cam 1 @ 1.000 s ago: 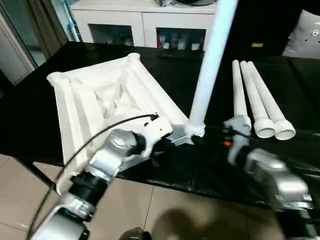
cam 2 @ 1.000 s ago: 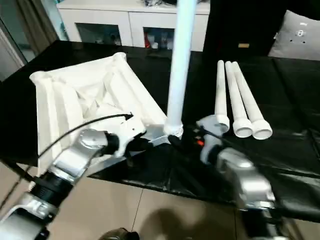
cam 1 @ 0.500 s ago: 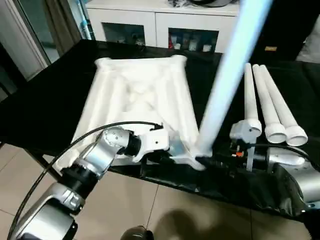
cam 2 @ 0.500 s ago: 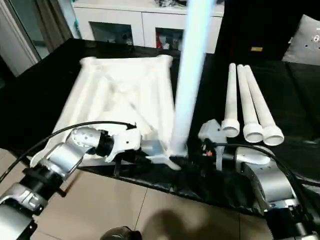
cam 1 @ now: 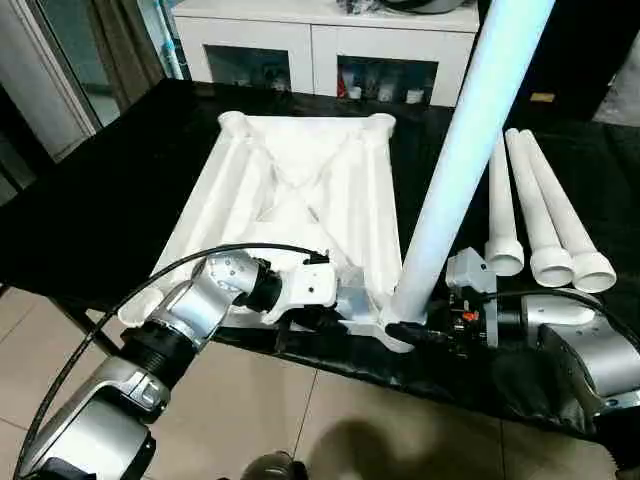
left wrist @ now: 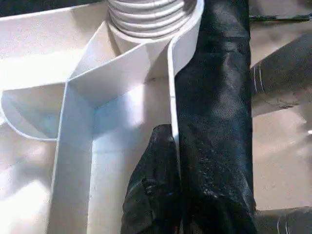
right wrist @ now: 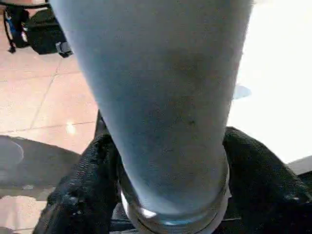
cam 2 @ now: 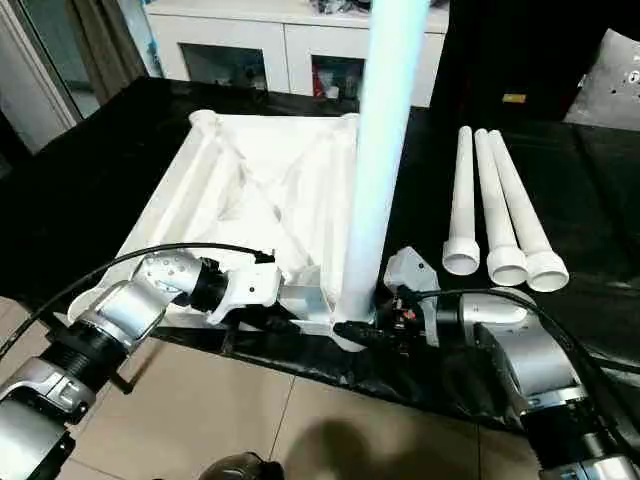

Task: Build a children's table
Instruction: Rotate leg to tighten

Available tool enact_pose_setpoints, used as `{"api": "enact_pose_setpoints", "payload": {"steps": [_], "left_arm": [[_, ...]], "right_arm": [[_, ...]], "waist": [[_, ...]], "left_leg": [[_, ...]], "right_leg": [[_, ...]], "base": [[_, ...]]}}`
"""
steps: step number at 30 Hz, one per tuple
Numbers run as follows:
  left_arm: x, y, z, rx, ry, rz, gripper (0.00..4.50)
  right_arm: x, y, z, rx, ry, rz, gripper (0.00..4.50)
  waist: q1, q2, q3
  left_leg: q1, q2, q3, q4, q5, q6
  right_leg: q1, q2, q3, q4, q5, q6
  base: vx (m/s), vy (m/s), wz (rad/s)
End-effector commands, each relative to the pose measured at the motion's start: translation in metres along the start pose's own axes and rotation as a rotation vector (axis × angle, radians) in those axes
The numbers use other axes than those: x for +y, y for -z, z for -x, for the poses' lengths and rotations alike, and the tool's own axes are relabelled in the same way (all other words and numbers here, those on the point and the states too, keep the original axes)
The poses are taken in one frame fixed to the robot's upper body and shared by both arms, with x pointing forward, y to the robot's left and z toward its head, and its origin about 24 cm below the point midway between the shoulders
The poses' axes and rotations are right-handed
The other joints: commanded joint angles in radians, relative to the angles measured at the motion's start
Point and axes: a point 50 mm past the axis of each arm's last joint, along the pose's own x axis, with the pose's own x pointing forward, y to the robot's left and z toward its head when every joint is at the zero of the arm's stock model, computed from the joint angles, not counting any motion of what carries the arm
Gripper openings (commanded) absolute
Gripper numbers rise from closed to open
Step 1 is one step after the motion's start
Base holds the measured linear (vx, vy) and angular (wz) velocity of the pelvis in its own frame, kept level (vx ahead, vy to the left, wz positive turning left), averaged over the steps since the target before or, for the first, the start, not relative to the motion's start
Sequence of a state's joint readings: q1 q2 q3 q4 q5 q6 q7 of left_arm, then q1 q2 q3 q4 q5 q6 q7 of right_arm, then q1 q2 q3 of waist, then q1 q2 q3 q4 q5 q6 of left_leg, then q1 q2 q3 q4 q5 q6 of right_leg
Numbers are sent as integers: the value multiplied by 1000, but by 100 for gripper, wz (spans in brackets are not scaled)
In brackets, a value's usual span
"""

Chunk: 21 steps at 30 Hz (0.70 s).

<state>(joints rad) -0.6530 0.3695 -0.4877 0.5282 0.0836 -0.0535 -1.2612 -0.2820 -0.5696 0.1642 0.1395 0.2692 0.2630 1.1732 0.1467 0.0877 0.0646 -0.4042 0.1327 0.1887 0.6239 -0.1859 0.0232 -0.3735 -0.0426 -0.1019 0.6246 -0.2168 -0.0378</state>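
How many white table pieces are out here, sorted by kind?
Table top: 1
Leg standing upright in the top's near corner socket: 1
Legs lying side by side on the black cover: 3
Total: 5 pieces

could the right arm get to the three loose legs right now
Probably not yet: the right tool is shut on the upright leg. Otherwise the loose legs lie close on its side, unobstructed.

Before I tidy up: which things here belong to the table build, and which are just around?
Job:
white ribbed plastic tabletop
upright white tapered leg, held by right gripper
three spare white legs
left gripper pinching the tabletop's rim

Around:
white cabinet
black-covered work table
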Motion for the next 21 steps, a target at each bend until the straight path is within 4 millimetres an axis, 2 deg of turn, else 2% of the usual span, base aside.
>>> {"api": "enact_pose_setpoints", "payload": {"steps": [1,7,9,11,12,15,16,17,18,20,21], "left_arm": [[3,-3,2,28,7,-44,0],[-1,-3,2,-4,11,-8,0],[-2,-4,1,-24,5,13,0],[-5,-8,0,-72,-28,66,0],[-5,-9,0,-80,-39,77,0],[-5,-12,-2,-104,-83,114,0],[-1,-21,-6,-136,-191,181,0],[-1,-21,-6,-139,-201,188,0],[3,-28,-9,-156,-291,244,0],[6,-35,-13,-163,-373,283,0],[7,-40,-16,-173,-419,319,0]], "right_arm": [[5,-3,-3,-19,-50,-7,282],[13,5,-10,-32,-64,-77,271],[13,8,-13,-31,-33,-105,269],[8,15,-20,-12,88,-174,269],[6,16,-21,-11,116,-184,269],[1,19,-27,-17,205,-219,268],[-7,19,-38,-48,331,-272,268],[-7,19,-40,-51,341,-276,268],[-12,17,-50,-82,429,-325,268],[-15,14,-58,-114,496,-370,268],[-17,12,-64,-129,545,-399,268]], "waist": [[-3,-19,-82],[-2,-21,-83],[-4,-21,-82],[-8,-19,-79],[-15,-17,-76],[-34,-19,-70],[-49,-18,-68],[-49,-18,-68],[-71,-20,-60],[-87,-23,-60],[-91,-20,-62]], "left_leg": [[28,132,-63,-67,-139,93],[26,132,-63,-66,-130,95],[27,132,-63,-68,-132,92],[28,135,-65,-72,-144,82],[28,133,-67,-76,-182,60],[35,127,-69,-78,-256,17],[30,128,-76,-85,-283,-4],[30,128,-76,-85,-283,-4],[35,122,-78,-86,-341,-30],[36,118,-80,-84,-348,-39],[35,118,-77,-85,-341,-33]], "right_leg": [[35,-155,80,-84,-151,-161],[36,-156,80,-82,-152,-161],[34,-155,81,-82,-151,-164],[33,-157,82,-83,-165,-167],[33,-157,82,-87,-203,-167],[32,-162,85,-97,-309,-164],[35,-161,81,-98,-350,-161],[35,-161,81,-98,-350,-161],[31,-161,77,-107,-423,-154],[35,-165,76,-113,-445,-145],[34,-161,75,-116,-429,-136]], "base": [[0,0,0],[0,0,0],[0,0,0],[0,0,0],[0,0,0],[0,0,0],[0,0,0],[0,0,0],[0,0,0],[0,0,0],[0,0,0]]}}
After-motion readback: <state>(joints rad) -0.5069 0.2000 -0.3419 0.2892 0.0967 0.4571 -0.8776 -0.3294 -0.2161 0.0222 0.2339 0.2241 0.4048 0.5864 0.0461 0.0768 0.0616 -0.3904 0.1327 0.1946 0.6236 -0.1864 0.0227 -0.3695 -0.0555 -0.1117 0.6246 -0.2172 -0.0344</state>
